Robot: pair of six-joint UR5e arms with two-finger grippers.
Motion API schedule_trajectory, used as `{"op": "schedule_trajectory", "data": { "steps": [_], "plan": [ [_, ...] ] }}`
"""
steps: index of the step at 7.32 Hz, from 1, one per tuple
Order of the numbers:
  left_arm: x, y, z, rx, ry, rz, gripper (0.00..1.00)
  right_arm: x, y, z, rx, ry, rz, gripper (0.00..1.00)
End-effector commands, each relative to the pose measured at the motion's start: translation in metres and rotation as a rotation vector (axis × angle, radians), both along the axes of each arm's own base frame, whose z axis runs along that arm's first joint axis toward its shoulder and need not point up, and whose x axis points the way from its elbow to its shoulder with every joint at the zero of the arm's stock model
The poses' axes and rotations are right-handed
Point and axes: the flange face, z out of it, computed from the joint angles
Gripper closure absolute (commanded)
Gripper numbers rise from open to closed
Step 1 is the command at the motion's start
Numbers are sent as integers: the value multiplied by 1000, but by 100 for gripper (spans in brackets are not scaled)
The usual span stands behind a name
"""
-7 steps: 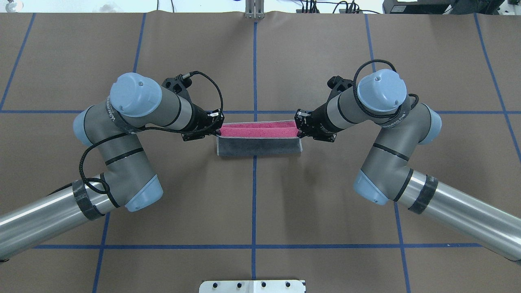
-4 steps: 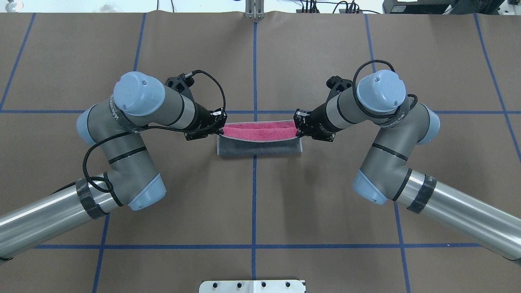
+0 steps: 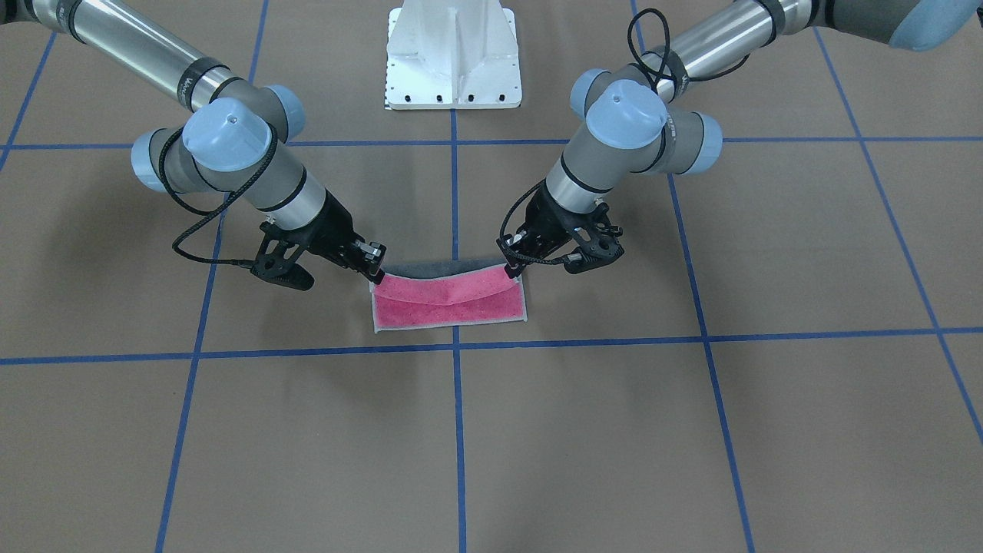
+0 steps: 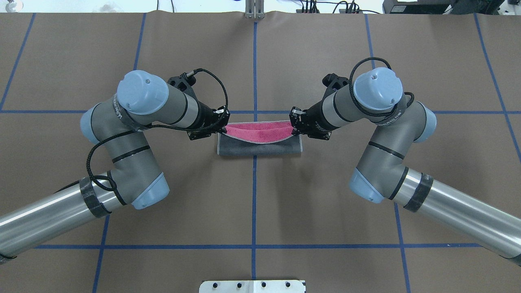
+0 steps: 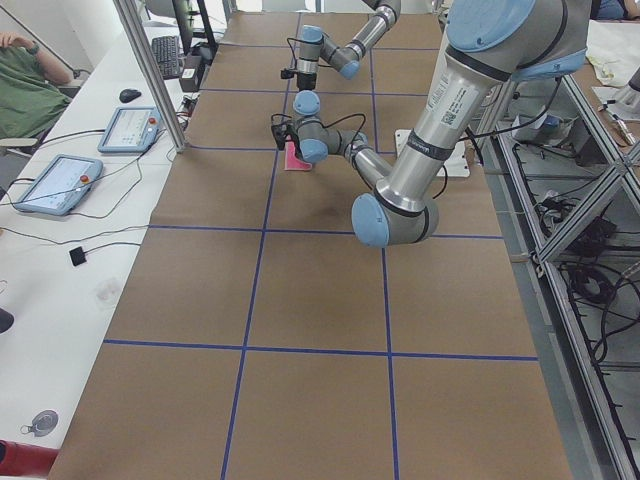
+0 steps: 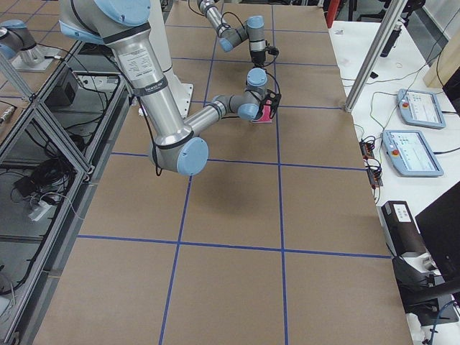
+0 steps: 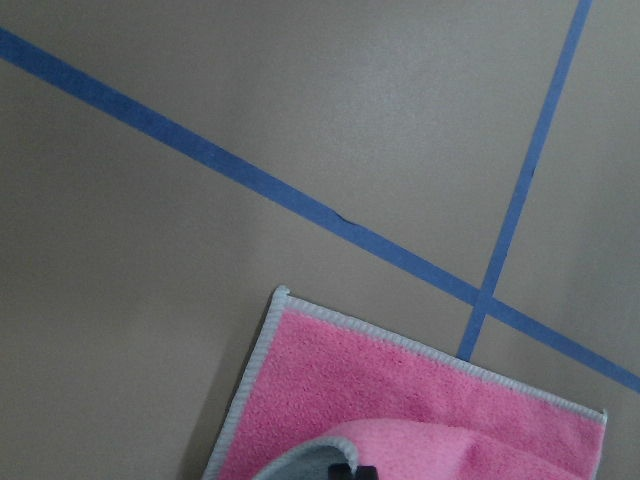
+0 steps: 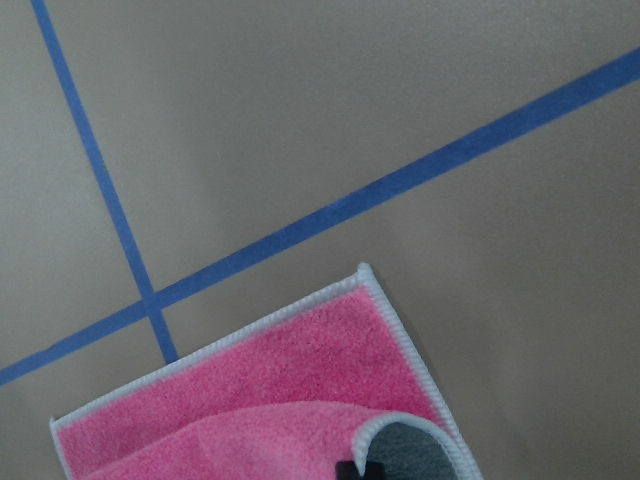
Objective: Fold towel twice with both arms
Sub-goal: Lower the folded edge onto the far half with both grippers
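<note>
At worktop centre, astride blue tape line, we see towel half folded. Far half lies flat, pink face up. Near half lifted, grey face outward, free edge sagging between its two corners. Left end effector clenched on one lifted corner, right end effector clenched on other, both just above flat half.

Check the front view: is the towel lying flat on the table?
No, the left gripper and right gripper hold one edge of the towel raised, and it sags between them over the flat half.
</note>
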Motion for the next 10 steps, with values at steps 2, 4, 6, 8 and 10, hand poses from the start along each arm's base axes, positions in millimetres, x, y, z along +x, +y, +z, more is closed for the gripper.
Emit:
{"op": "schedule_trajectory", "data": {
  "steps": [2,4,6,8,10],
  "plan": [
    [4,-3,11,-12,-18,0,100,-1,-14,24,-26,37,14,100],
    [6,-6,16,-19,-28,-2,100,1,-17,24,-27,39,18,100],
    [7,-5,17,-20,-29,0,100,1,-17,24,-27,39,18,100],
    [7,-5,15,-18,-26,0,100,1,-17,23,-26,37,18,90],
    [8,-5,14,-16,-24,0,7,2,-17,20,-20,28,21,1]
  ]
}}
